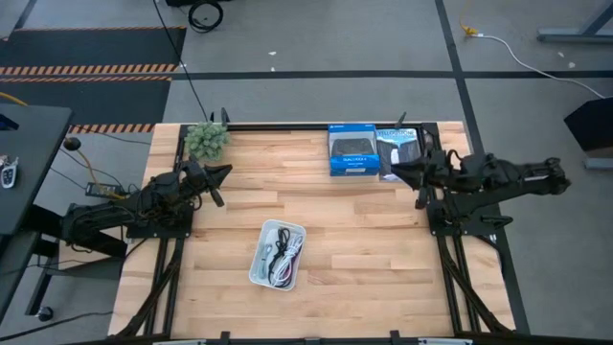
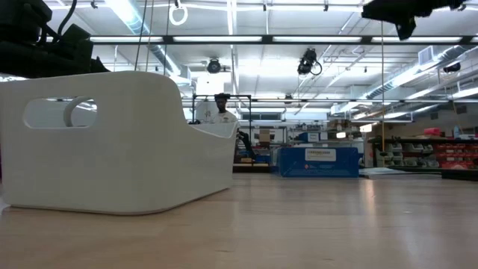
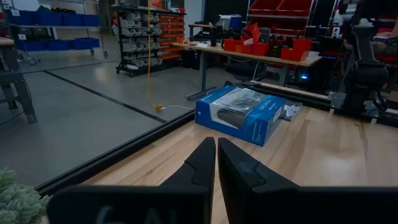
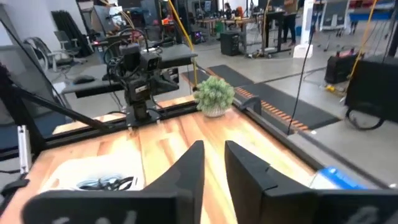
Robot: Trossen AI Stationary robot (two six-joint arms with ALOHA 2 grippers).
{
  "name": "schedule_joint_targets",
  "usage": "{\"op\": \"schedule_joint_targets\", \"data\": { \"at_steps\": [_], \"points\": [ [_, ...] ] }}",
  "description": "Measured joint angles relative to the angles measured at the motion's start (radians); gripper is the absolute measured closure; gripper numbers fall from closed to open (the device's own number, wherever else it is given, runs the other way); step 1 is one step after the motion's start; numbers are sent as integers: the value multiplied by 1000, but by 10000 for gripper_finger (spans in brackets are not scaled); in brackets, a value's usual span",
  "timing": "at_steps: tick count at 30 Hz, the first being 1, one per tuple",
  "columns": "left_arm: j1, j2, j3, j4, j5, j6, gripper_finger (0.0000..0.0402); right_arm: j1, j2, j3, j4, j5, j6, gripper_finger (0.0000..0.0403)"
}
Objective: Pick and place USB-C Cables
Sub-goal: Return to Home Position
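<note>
The USB-C cables [image 1: 281,255], dark and white coils tangled together, lie inside a white bin [image 1: 259,271] at the table's middle, toward the near edge. In the right wrist view the dark cables [image 4: 107,183] show in the bin [image 4: 62,171]. In the low view the bin's wall [image 2: 112,149] hides them. My left gripper [image 1: 227,172] hovers near the table's left far part, shut and empty [image 3: 216,149]. My right gripper [image 1: 394,171] hovers at the right far part, its fingers a narrow gap apart [image 4: 213,152], holding nothing.
Two blue product boxes [image 1: 352,151] [image 1: 398,149] lie at the table's far edge, right of centre; the left wrist view shows one [image 3: 242,112]. A small potted plant [image 1: 207,139] stands at the far left corner. Bare wood lies between the bin and both grippers.
</note>
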Motion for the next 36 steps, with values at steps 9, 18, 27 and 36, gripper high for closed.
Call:
{"op": "schedule_joint_targets", "data": {
  "at_steps": [9,18,27,36],
  "points": [
    [0,0,0,0,0,0,377,0,-148,-172,65,-78,164,396],
    [0,0,0,0,0,0,377,0,-279,-286,73,-120,265,385],
    [0,0,0,0,0,0,377,0,-399,-425,75,-210,397,398],
    [0,0,0,0,0,0,377,0,-402,-520,99,-260,469,392]
  ]
}}
